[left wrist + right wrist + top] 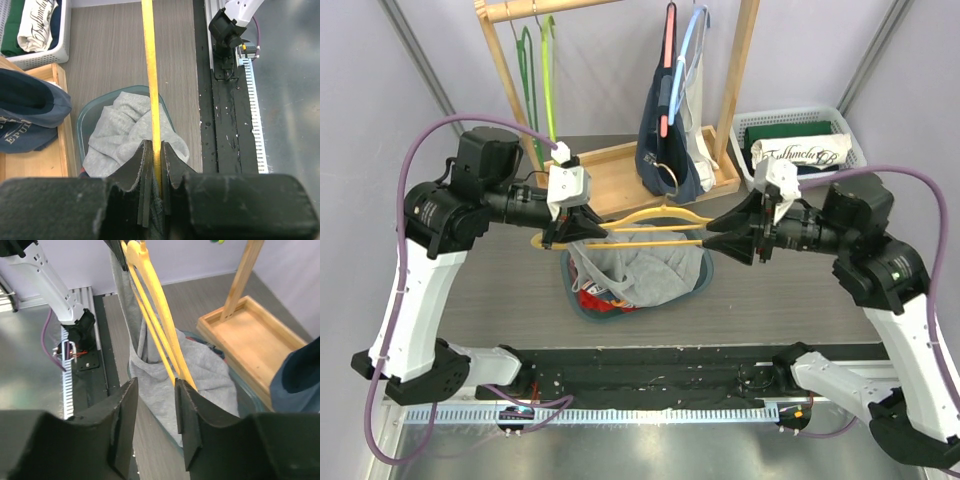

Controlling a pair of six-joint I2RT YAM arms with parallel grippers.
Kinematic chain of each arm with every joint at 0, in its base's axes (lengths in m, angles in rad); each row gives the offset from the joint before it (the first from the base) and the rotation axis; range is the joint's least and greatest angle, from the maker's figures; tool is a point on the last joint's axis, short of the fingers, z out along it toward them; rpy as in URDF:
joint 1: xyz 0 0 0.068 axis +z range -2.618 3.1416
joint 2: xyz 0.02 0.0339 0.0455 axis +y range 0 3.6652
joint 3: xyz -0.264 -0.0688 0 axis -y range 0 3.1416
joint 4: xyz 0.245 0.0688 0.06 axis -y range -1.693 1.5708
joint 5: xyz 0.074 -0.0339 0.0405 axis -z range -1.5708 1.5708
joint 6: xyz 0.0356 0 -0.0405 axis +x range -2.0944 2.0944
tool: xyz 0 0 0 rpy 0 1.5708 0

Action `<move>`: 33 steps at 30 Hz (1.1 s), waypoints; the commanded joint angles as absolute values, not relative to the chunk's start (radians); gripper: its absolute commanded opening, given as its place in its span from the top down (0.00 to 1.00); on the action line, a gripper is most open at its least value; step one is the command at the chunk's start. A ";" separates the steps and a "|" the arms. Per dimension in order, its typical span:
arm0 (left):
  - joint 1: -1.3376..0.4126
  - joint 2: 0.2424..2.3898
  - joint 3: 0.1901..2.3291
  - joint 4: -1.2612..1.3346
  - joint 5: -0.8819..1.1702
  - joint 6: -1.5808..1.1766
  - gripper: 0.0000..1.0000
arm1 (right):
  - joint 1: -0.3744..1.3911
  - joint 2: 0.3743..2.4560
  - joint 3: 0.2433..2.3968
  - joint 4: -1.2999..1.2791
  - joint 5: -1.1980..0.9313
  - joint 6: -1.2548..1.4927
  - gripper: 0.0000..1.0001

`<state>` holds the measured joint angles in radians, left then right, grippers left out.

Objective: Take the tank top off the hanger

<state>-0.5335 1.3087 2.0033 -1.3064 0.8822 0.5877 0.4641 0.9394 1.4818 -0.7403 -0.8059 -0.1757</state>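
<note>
A yellow hanger point(650, 215) hangs level above a teal basket point(705, 275), between my two grippers. The grey tank top point(640, 265) droops from it into the basket, one strap still running up to the hanger's left end. My left gripper point(552, 238) is shut on that end; in the left wrist view the hanger point(150, 75) and a bit of grey cloth sit pinched between its jaws point(156, 150). My right gripper point(156, 385) is open at the other end. The hanger point(155, 300) meets the tip of its right finger point(187, 405), and nothing lies between the jaws.
A wooden clothes rack point(745, 70) with a tray base stands behind the basket, holding green hangers point(535, 75) and a dark blue garment point(665, 150). A white basket point(800, 145) of folded clothes sits at the back right. A black rail point(660, 375) runs along the near edge.
</note>
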 commanded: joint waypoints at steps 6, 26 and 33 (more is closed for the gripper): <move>-0.537 1.255 2.005 -1.353 0.969 0.617 0.95 | 0.468 0.911 1.532 -0.693 -0.725 -0.249 0.32; -0.543 1.275 2.022 -1.362 0.959 0.643 0.94 | 0.517 0.979 1.597 -0.796 -0.853 -0.238 0.85; -0.546 1.292 2.052 -1.292 0.943 0.575 0.83 | 0.518 0.977 1.609 -0.813 -0.825 -0.230 0.99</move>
